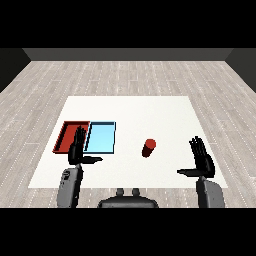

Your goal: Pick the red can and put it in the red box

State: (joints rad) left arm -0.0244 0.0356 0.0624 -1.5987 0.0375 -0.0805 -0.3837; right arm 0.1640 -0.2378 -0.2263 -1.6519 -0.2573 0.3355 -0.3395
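Observation:
A red can (148, 148) stands upright on the white table (135, 112), right of the middle. The red tray (68, 132) lies at the left, side by side with the light blue tray (101, 136). My left hand (77, 150) is raised in front of the red tray's near right corner, fingers straight and thumb out, holding nothing. My right hand (203, 160) hovers to the right of the can and a little nearer, well apart from it, fingers straight, thumb pointing toward the can.
The table's near edge runs beneath my forearms. Grey wooden floor (130, 75) surrounds the table.

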